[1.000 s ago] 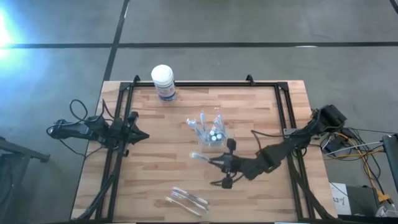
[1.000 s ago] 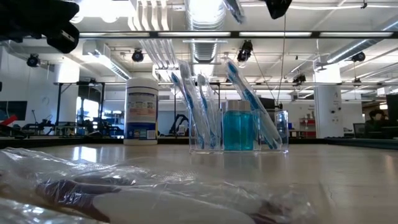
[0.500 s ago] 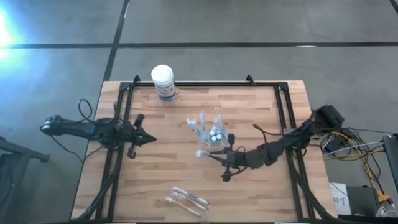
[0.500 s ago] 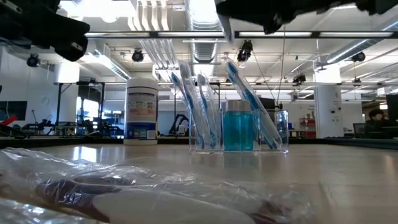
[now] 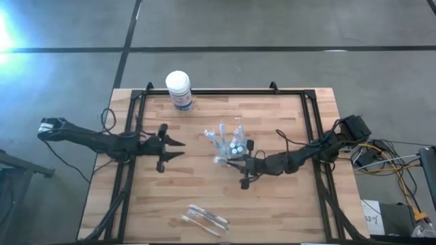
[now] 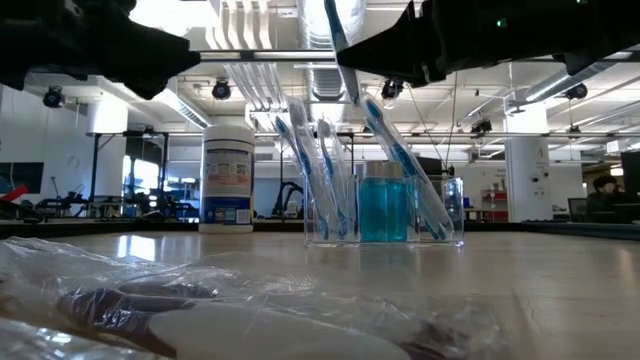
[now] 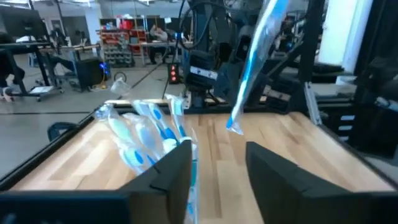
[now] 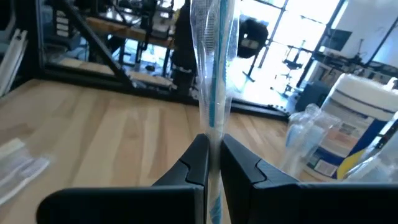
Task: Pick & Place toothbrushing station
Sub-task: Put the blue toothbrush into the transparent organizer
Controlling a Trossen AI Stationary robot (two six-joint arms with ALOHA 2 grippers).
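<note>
We see the right gripper clamped on a blue-and-white toothbrush in a clear plastic sleeve, its two fingers pinching the shaft so the brush stands up from them, and we judge this grip is meant to steer the free end into a slot. In the high view that gripper hangs just beside the toothbrushing station, a small clear plastic holder already stocked with several blue toothbrushes and a little blue bottle, near the middle of the light wooden table. The left gripper waits to the holder's other side, fingers spread and empty, probably poised to steady it. A white round tub with a blue label stands at the far edge, and a bundle of wrapped brushes lies at the near edge
</note>
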